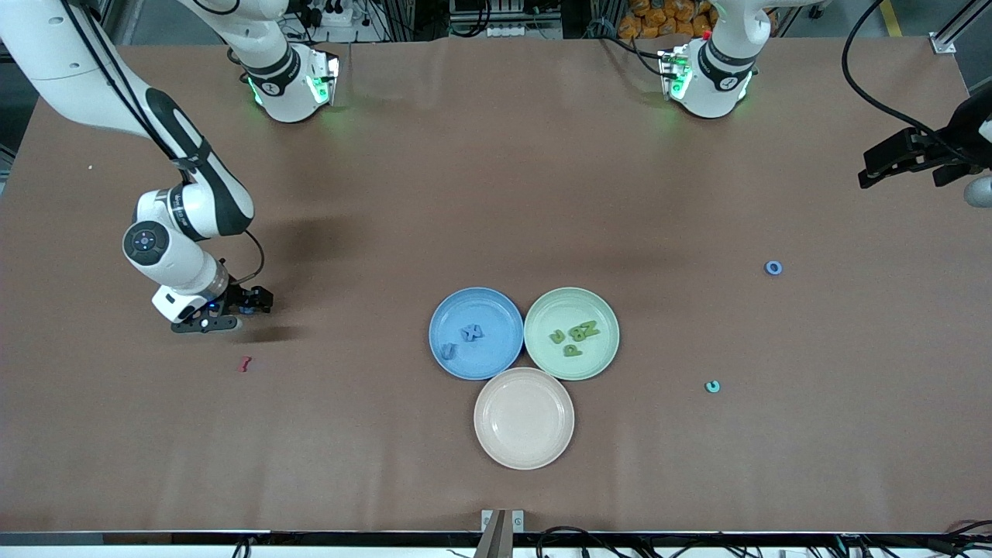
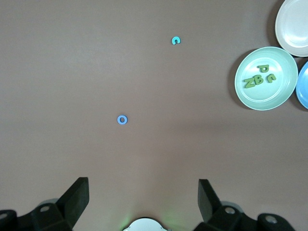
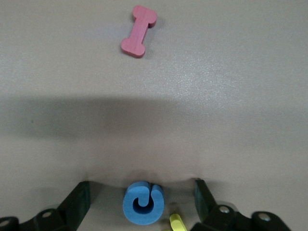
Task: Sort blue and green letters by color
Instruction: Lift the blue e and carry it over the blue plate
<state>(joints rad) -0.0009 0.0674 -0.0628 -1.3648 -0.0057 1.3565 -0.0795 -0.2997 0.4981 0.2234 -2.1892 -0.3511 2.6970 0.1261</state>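
From the front view, the brown worktop [image 1: 496, 194] carries three plates in a cluster: a blue plate [image 1: 496, 360] holding two blue letters [image 1: 471, 333], a green plate [image 1: 601, 356] just beside it toward the left arm's end, holding four green letters [image 1: 573, 335], and a cream plate [image 1: 524, 449] nearer the camera, touching both. A blue ring letter [image 1: 773, 268] lies alone toward the left arm's end, and a teal curved letter [image 1: 712, 386] lies nearer the camera than it. The right gripper [image 1: 236, 310] is down at the worktop toward the right arm's end, with a red piece [image 1: 246, 363] nearer the camera. The left gripper [image 1: 891, 163] hangs high over the left arm's end of the worktop, waiting.

The left wrist view shows that gripper's fingers [image 2: 77, 197] spread wide and empty, over bare worktop, with the blue ring letter [image 2: 122, 120] and teal curved letter [image 2: 176, 41] lying well apart.

The right wrist view reveals what the front view hides: a blue curled letter [image 3: 143, 202] sits on the worktop between the wide-set fingers [image 3: 77, 202], untouched on either side, with a yellow piece [image 3: 177, 222] just beside it. The red piece [image 3: 138, 31] reads pink here, shaped like a bone.
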